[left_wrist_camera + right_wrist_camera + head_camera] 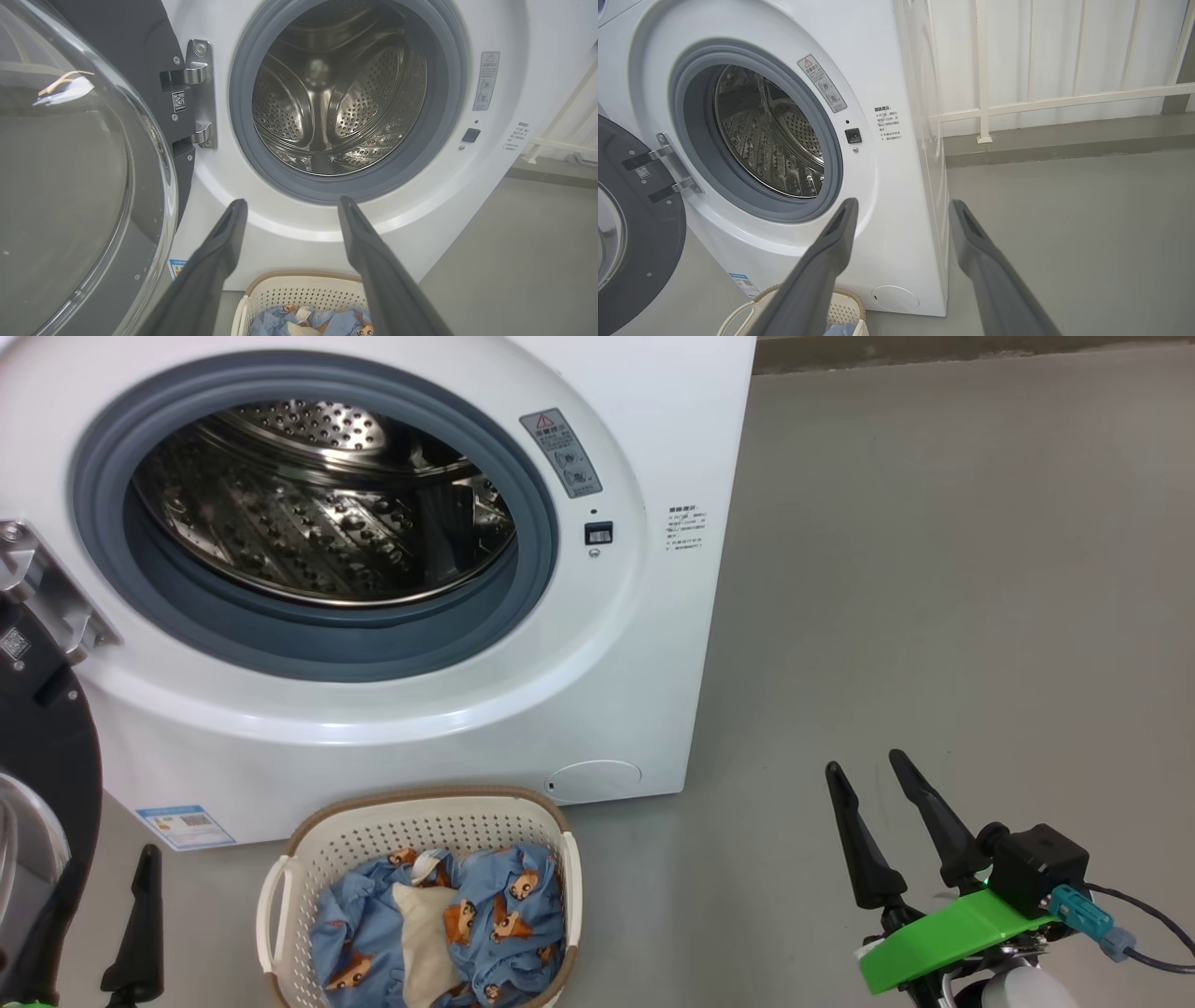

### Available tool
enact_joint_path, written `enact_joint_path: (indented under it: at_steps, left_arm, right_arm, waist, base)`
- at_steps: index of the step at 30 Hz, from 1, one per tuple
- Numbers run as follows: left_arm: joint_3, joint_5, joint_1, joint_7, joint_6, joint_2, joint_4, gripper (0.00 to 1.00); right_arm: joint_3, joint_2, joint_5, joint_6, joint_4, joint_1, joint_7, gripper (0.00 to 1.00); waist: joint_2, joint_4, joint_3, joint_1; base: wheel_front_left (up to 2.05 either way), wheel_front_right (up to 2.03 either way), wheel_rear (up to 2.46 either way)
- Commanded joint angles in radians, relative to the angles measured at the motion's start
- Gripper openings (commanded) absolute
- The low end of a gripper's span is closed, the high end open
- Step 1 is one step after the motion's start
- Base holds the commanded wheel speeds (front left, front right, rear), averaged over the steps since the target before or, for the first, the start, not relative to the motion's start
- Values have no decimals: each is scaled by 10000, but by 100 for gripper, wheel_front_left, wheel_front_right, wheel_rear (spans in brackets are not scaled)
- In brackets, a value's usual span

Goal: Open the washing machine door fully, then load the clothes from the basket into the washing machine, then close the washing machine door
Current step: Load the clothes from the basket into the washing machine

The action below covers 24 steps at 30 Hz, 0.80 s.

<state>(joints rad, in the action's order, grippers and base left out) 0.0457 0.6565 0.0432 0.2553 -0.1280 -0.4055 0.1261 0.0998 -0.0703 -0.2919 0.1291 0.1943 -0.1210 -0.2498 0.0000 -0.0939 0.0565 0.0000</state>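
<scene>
Left gripper (292,201) and right gripper (903,204) spread, holding nothing.
Door (658,233) wide open (hinged left); clothes (513,887) in basket (411,829) before washer (672,411).

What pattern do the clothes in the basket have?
The clothes are light blue with orange-brown cartoon faces; head view shows best.

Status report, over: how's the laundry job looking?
Left gripper, right gripper: jaws open, empty. Washing machine door open, drum empty. Clothes in basket. Nothing blocking.
</scene>
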Motion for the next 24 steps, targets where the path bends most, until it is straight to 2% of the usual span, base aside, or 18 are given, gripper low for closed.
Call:
enact_joint_path:
  at_steps: [1,13,16,24]
  left_arm:
    - [-444,-77,-361,65,-26,-390,-213,100]
    - [-474,-56,-366,65,-26,-440,-285,100]
    - [-284,213,-599,65,-27,-876,-475,100]
    - [-6,592,-921,65,-27,-1317,-353,100]
  right_arm:
    - [240,9,87,16,-232,-171,-120,100]
    - [239,49,131,16,-267,-178,-120,100]
    - [180,181,478,16,-659,-184,-120,100]
    - [307,197,234,16,-1072,-240,-120,100]
  waist:
    - [0,-1,-3,0]
    - [0,-32,150,0]
    - [0,-214,1079,0]
    - [0,-382,2083,0]
  base:
    - [0,0,0]
    - [0,0,0]
    - [0,0,0]
    - [0,0,0]
